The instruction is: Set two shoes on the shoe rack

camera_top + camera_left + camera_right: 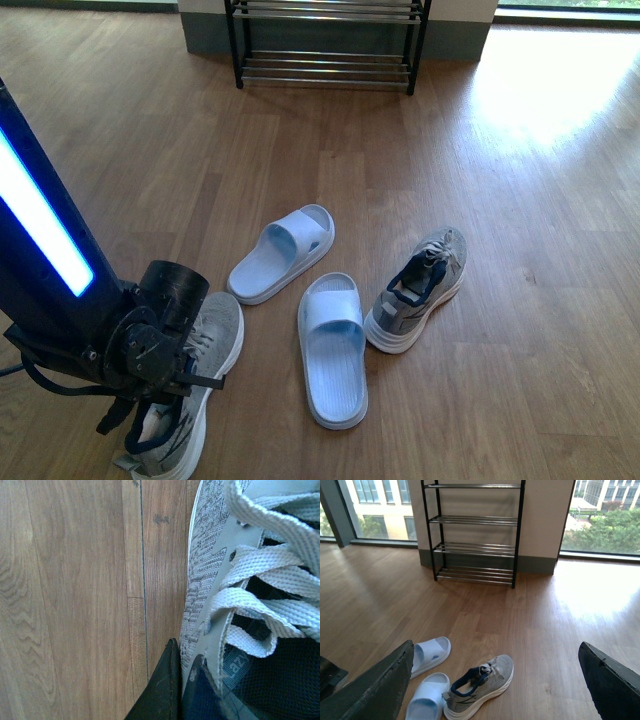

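**Two grey sneakers on the floor, well short of the rack**

Two grey knit sneakers with white soles lie on the wooden floor, well apart from each other. The first sneaker lies at the near left of the front view, toe pointing away from the robot. The left arm, with its lit blue strip, reaches down over the heel end. The left tool sits right at the shoe's opening. In the left wrist view one dark finger lies against the outer knit side of this sneaker, between shoe and floor, beside the pale laces. The other finger cannot be made out, but this tool is clamped on the shoe's side wall.

The second sneaker lies to the right, upright on its sole, dark tongue showing, toe angled away and to the right. Between the two sneakers lie two pale blue slides, one further off and one nearer, just beside the second sneaker.

The right tool hangs above the floor with its dark fingers spread wide apart, gripping nothing. The second sneaker and both slides show between them.

The shoe rack, black-framed with chrome bars, stands against the far wall, well beyond all the shoes. The tiers in view carry nothing.
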Motion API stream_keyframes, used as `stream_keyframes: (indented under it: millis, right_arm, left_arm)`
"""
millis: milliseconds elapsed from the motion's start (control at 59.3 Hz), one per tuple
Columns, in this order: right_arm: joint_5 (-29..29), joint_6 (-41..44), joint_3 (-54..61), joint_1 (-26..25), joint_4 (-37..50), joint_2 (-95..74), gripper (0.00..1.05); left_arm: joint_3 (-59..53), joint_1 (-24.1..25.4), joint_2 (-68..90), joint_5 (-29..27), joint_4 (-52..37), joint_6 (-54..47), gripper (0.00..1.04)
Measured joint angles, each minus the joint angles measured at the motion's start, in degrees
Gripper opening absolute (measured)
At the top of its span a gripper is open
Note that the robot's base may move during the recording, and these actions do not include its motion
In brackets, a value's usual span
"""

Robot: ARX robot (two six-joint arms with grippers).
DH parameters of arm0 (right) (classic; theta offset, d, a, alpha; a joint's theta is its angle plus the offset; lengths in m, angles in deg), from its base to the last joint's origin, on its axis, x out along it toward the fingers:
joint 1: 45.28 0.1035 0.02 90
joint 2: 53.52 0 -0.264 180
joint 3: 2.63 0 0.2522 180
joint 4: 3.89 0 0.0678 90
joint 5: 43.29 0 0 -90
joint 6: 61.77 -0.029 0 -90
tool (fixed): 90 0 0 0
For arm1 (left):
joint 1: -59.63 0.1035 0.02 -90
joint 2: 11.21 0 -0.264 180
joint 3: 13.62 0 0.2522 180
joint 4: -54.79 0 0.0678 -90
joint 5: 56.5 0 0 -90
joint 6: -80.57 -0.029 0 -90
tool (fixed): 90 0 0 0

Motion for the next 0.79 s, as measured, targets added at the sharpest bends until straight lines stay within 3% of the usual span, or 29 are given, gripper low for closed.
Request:
stream_keyframes:
  millis: [236,523,792]
  right_arm:
    - [0.0,0.0,0.0,0.0,0.0,0.0,0.95]
    - [0.0,0.0,0.0,0.0,0.0,0.0,0.95]
    - [0.0,0.0,0.0,0.0,0.0,0.0,0.95]
  left_arm:
    - [-8.3,0.1,-8.6,1.3,-2.3,2.6,0.02]
    - [-21.8,1.0,-33.3,3.5,-5.0,5.4,0.02]
    - [-35.2,2.2,-56.1,1.1,-5.1,5.2,0.02]
